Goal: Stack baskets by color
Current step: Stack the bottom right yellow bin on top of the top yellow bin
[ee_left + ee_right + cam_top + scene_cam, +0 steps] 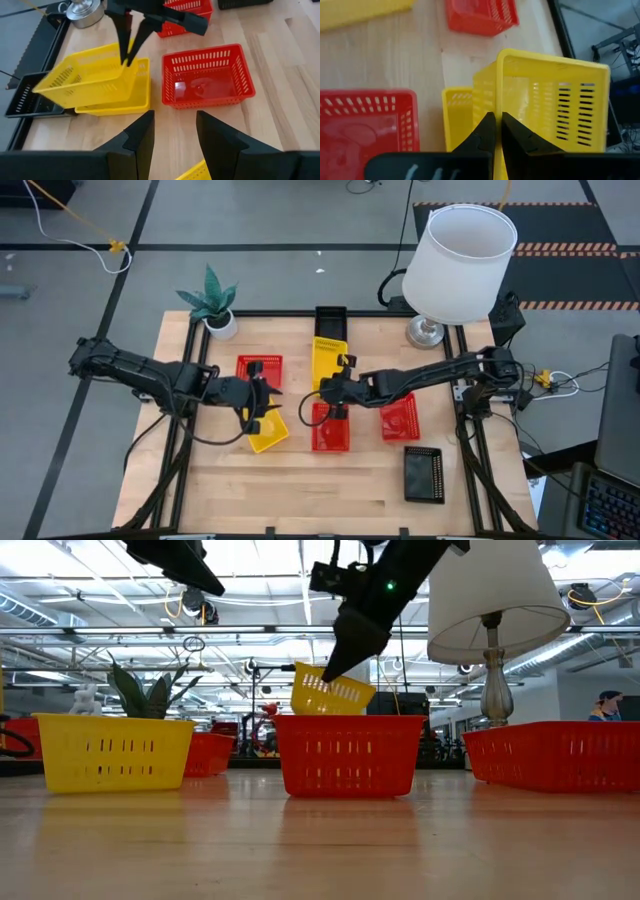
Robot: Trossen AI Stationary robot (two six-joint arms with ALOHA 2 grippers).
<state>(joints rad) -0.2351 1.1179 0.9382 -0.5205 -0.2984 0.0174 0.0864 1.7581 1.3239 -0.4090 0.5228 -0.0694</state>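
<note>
Right gripper [496, 131] pinching rim of tilted yellow basket [550, 105] above another yellow basket [117, 102], left gripper [174, 135] spread, empty, over table [330, 490]

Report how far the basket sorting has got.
Done: no finished stack is visible. In hand: the right tool is shut on a tilted yellow basket, holding it over a second yellow basket. Left: the three red baskets, another yellow one under the open left tool and the black baskets.
</note>
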